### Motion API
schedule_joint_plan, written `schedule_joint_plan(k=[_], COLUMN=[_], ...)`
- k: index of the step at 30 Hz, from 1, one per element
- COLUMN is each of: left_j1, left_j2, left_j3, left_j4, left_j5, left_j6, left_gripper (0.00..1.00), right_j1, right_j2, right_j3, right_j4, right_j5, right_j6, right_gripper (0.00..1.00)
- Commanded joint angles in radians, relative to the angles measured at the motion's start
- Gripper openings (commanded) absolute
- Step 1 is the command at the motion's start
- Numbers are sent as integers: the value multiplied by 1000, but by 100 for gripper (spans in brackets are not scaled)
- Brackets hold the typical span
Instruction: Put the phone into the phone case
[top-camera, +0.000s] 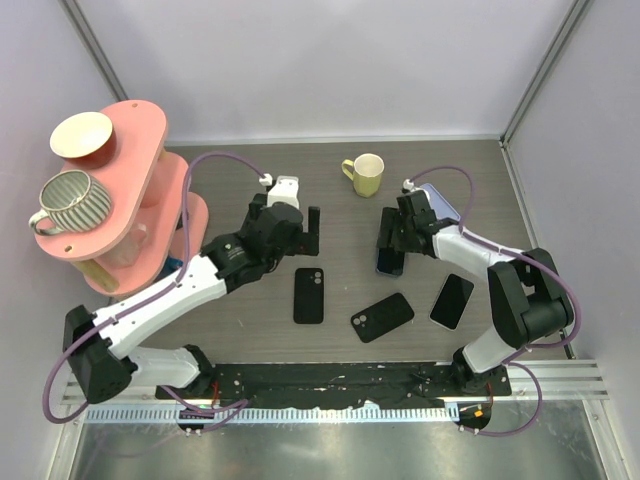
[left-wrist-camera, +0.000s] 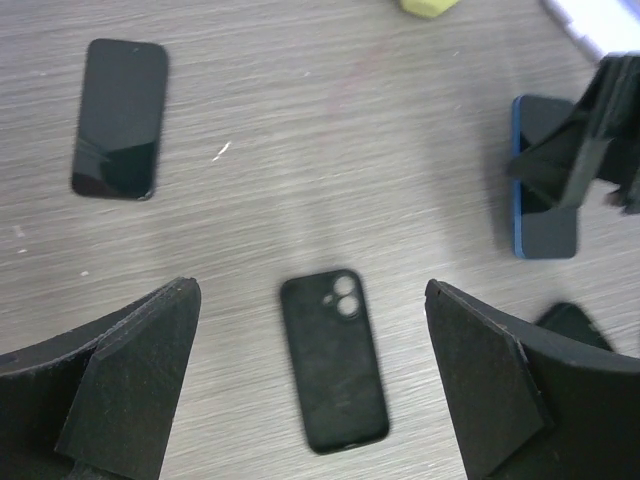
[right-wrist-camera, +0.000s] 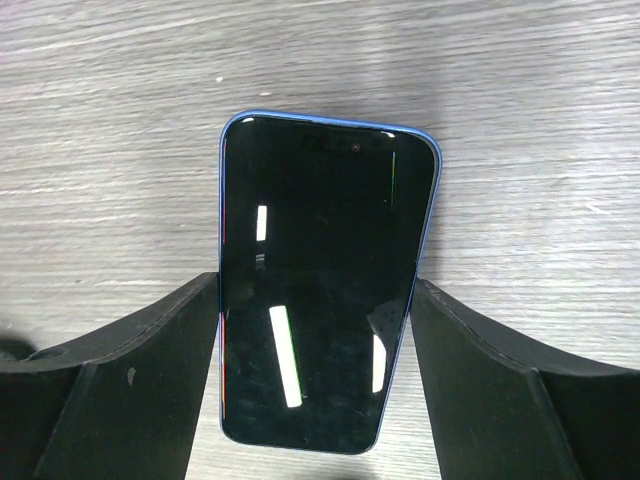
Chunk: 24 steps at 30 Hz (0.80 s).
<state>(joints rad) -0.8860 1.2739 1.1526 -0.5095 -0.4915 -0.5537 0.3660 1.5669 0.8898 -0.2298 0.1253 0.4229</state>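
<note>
Grasping blue phone (right-wrist-camera: 325, 250) with right pincer (right-wrist-camera: 315, 300), clearest in right wrist view; holding left pincer (left-wrist-camera: 310, 290) released above black case (left-wrist-camera: 335, 370).

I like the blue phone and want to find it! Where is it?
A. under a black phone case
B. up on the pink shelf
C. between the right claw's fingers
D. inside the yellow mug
C: the right wrist view shows the blue phone with the right claw closed on its two long sides.
</note>
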Motion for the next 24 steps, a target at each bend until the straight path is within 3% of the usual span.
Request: schedule_joint_plan(k=[1, 9, 18, 24], left_j1=[1, 1, -2, -11], left_j2=[-67, -139, -432, -561], left_j3=[-97, -102, -269, -341], left_j4=[32, 22, 233, 307], left_j5=[-76, -90, -59, -110], left_j6=[147, 181, 281, 317], left_gripper=[99, 99, 98, 98], right_j1=[-1, 43, 244, 391], right_j2=[-5, -54, -99, -25], right_j3=[54, 67, 15, 67], right_j4=[17, 0, 170, 211], right_j5=[-154, -317, -306, -208], right_j6=[-12, 82, 358, 415], right_gripper=[50, 47, 46, 46])
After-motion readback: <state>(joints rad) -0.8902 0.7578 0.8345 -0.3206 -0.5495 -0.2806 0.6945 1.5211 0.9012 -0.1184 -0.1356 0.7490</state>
